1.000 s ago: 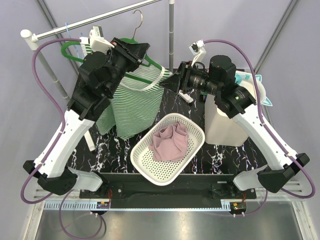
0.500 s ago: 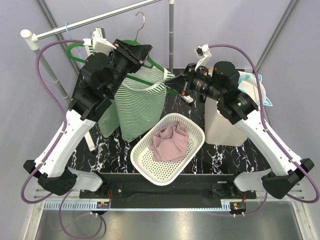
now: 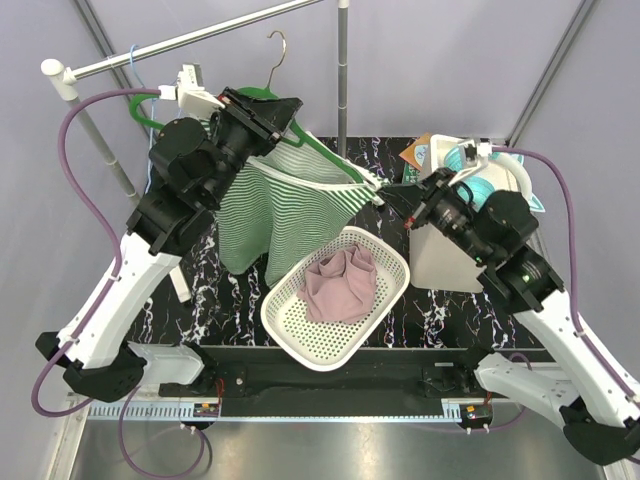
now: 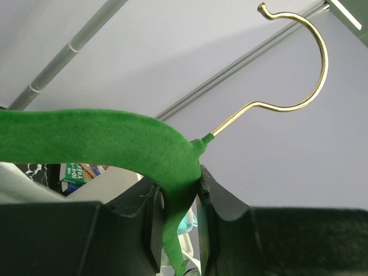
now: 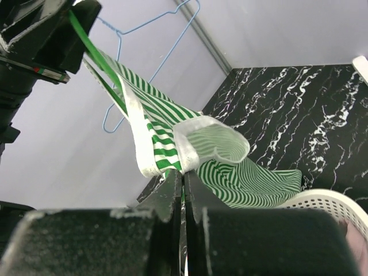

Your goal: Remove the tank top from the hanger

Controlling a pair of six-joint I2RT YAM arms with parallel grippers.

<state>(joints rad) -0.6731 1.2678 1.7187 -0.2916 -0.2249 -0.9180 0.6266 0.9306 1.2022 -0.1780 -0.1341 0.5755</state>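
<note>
The green-and-white striped tank top (image 3: pixel 280 215) hangs stretched between the two arms above the black marble table. My left gripper (image 3: pixel 268 112) is shut on the green velvet hanger (image 4: pixel 115 138) just below its gold hook (image 4: pixel 299 69), holding it off the rail. My right gripper (image 3: pixel 388 196) is shut on the white-trimmed edge of the tank top (image 5: pixel 172 155) and holds it out to the right, over the basket's far corner. One green hanger arm (image 5: pixel 95 57) still runs inside the strap in the right wrist view.
A white mesh basket (image 3: pixel 290 335) with a pink garment (image 3: pixel 340 285) sits at the table's centre front. A white container (image 3: pixel 445 255) with teal items stands at the right. The metal rail (image 3: pixel 190 40) and its vertical pole (image 3: pixel 343 70) stand behind. A blue wire hanger (image 5: pixel 144 52) hangs on the rail.
My right gripper has pulled back to the right and down with the tank top's edge, stretching the cloth off the hanger's right arm. The left gripper with the hanger shifted slightly.
</note>
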